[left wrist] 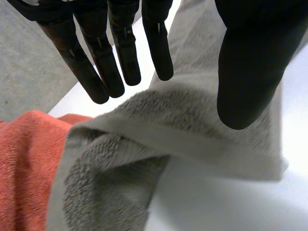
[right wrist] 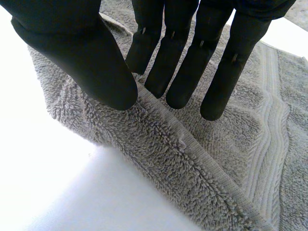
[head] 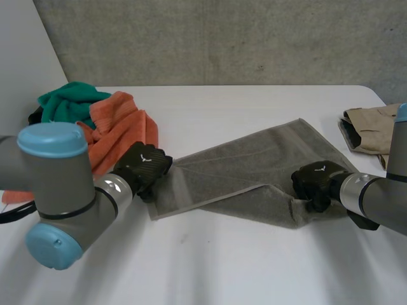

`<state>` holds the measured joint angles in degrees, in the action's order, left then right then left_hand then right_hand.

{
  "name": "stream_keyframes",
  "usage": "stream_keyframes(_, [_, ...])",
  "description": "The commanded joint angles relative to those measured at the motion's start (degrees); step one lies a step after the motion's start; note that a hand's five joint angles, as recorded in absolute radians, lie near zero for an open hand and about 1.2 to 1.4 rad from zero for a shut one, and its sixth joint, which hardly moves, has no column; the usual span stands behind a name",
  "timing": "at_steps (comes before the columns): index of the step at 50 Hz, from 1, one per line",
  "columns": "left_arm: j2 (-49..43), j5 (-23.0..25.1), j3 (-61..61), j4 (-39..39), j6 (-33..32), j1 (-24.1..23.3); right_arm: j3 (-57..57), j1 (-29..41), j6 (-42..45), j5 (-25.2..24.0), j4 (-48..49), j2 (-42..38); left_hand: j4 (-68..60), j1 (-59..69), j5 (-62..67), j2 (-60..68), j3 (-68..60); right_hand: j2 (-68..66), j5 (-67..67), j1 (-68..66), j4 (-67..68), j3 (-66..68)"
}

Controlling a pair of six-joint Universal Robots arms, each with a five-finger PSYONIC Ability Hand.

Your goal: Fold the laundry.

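Towel [head: 254,168], grey, lies slantwise across the table [head: 210,267], partly doubled over; judged risk: a skewed fold if either hand closes on one layer only or slips off the hem, the left not being clamped yet. Left hand [head: 141,166]: fingers straight, thumb spread wide, tips over the hem at the towel's left end, holding nothing; right hand [head: 316,183]: nearly closed, fingers and thumb either side of the raised hem at the near right edge. Outward from the left hand, orange cloth [head: 121,127] sits just beside that end and could get dragged along; beige garment [head: 372,124] lies well apart.
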<state>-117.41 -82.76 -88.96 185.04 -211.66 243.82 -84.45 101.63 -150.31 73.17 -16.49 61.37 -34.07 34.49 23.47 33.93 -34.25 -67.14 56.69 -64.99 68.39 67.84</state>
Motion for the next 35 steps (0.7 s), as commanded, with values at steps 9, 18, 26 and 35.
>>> stream_keyframes(9, [-7.2, -1.4, 3.4, 5.0, -6.4, 0.3, -1.4, 0.7, 1.3, 0.2, 0.8, 0.0, -12.1, 11.7, 12.7, 12.3, -11.9, -12.9, 13.3, -15.0, 11.6, 12.2])
stream_keyframes(18, [-10.0, -1.6, 6.3, 5.1, -7.7, 0.2, -1.8, 0.8, 1.7, 0.4, 0.8, 0.0, -45.9, 45.5, 46.5, 46.1, -45.7, -12.9, 13.3, -15.0, 11.6, 12.2])
stream_keyframes(26, [1.6, -2.8, 3.3, 4.3, 0.9, -1.0, -2.9, 0.7, 1.5, 1.2, 0.8, 1.5, -45.9, 45.5, 46.5, 46.1, -45.7, -12.9, 13.3, -15.0, 11.6, 12.2])
stream_keyframes(35, [7.0, -2.8, 6.2, -2.9, 12.9, 1.0, -3.4, 2.3, 3.0, 3.0, -4.5, 4.1, -45.9, 45.5, 46.5, 46.1, -45.7, -12.9, 13.3, -15.0, 11.6, 12.2])
